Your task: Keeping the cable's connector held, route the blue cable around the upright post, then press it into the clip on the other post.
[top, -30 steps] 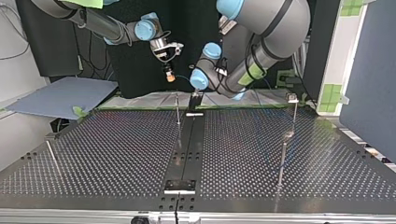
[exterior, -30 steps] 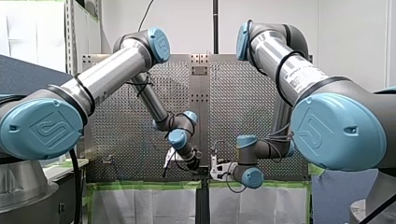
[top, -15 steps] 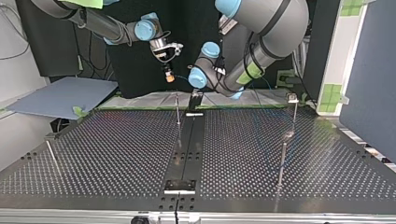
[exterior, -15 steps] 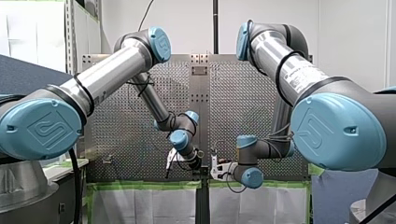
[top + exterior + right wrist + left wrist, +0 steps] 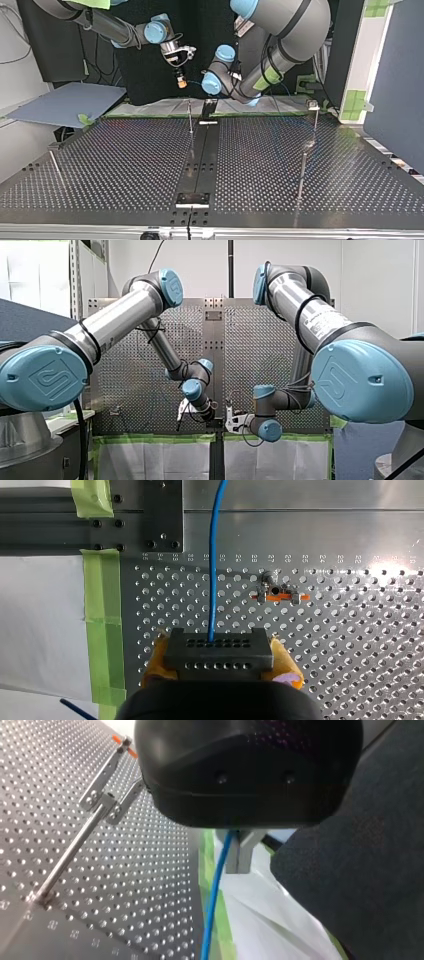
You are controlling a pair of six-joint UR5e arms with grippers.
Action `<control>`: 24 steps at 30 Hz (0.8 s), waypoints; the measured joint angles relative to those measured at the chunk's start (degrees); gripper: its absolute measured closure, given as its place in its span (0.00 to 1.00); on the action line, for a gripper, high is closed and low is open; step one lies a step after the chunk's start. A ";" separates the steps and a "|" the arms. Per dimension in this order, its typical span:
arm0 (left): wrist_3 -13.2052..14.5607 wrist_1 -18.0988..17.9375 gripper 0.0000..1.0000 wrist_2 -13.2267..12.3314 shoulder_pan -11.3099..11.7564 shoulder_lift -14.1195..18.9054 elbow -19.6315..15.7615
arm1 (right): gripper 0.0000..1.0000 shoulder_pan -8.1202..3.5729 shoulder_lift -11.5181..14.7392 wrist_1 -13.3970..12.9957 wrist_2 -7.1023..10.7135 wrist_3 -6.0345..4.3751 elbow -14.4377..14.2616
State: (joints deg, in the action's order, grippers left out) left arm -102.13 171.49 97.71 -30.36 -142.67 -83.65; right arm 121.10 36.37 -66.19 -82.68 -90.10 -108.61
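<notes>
While right end effector (image 5: 220, 654) clamps connector (image 5: 218, 647), blue cable (image 5: 215, 555) ahead, left end effector (image 5: 233, 854) grip unclear

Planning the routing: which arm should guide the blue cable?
Left, probably: the blue cable runs under my left gripper, near the clip post; my right gripper is shut on the connector, which must stay held.

Two arms (image 5: 120, 315), one blue cable (image 5: 214, 570), one connector (image 5: 218, 652), four posts (image 5: 190, 117).

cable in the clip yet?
Out. In the left wrist view the clip atop its post is empty; the blue cable runs apart from it.
</notes>
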 joint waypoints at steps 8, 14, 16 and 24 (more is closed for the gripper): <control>2.30 0.25 0.99 3.65 -0.30 0.00 0.00 | 1.00 -0.28 0.00 0.32 -0.37 0.00 0.00; 3.92 0.43 0.99 7.39 -1.14 0.05 0.00 | 1.00 -0.58 -0.01 1.09 -1.44 0.22 -0.01; 4.00 0.38 0.99 8.47 -1.49 0.06 0.00 | 1.00 -0.66 0.00 1.31 -1.90 0.44 -0.01; 3.48 -0.87 0.99 10.37 -2.94 0.07 0.00 | 1.00 -1.16 -0.01 1.88 -3.18 0.99 -0.01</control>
State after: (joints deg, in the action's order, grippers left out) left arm -98.65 170.62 108.08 -33.30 -142.61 -83.65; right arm 119.94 36.36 -64.31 -85.86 -89.12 -108.61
